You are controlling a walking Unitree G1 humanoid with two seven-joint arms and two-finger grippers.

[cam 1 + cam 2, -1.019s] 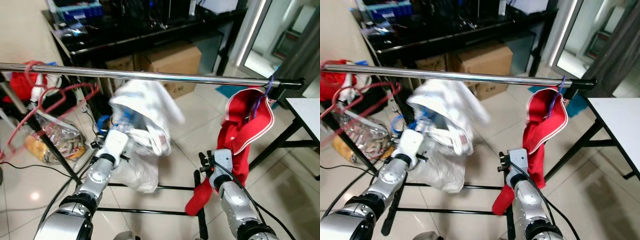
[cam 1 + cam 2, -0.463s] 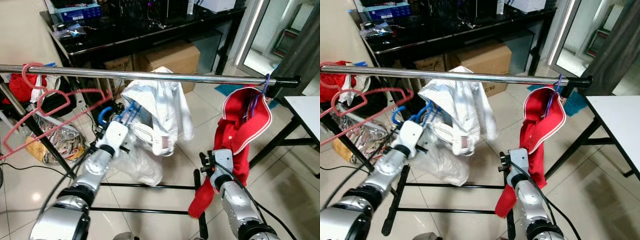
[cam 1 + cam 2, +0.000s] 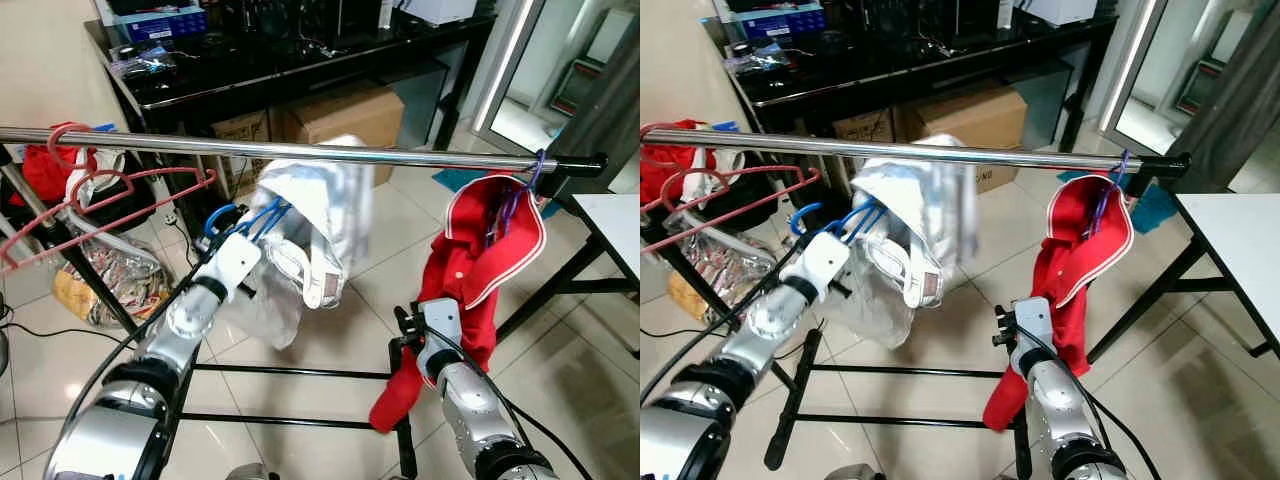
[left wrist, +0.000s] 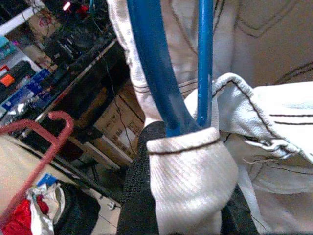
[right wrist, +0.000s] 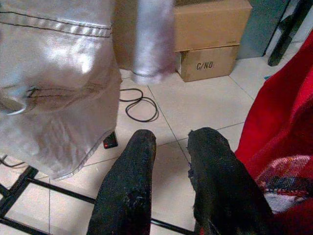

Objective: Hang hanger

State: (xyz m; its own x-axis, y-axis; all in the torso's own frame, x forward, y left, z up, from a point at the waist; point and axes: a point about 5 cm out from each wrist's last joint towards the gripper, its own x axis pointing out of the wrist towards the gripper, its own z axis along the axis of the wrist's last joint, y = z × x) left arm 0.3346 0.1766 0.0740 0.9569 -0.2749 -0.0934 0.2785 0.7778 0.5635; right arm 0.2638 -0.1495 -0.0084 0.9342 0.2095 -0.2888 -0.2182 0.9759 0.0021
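Below rail (image 3: 300, 152), left gripper (image 3: 243, 243) clamps blue hanger (image 3: 240, 220) with white garment (image 3: 310, 225); hook just under rail. Right gripper (image 5: 171, 147) slightly apart, empty.

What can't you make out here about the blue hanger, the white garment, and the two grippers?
- Blue plastic hanger: its lower bar is hidden under the white denim garment in the left eye view.
- The white garment is motion-blurred in both eye views.
- Left gripper: garment cloth covers its fingers in the left wrist view.
- Right gripper: fingers cut off by the bottom edge.

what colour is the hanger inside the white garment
Blue; the hanger shows best in the left wrist view, held by the left hand.
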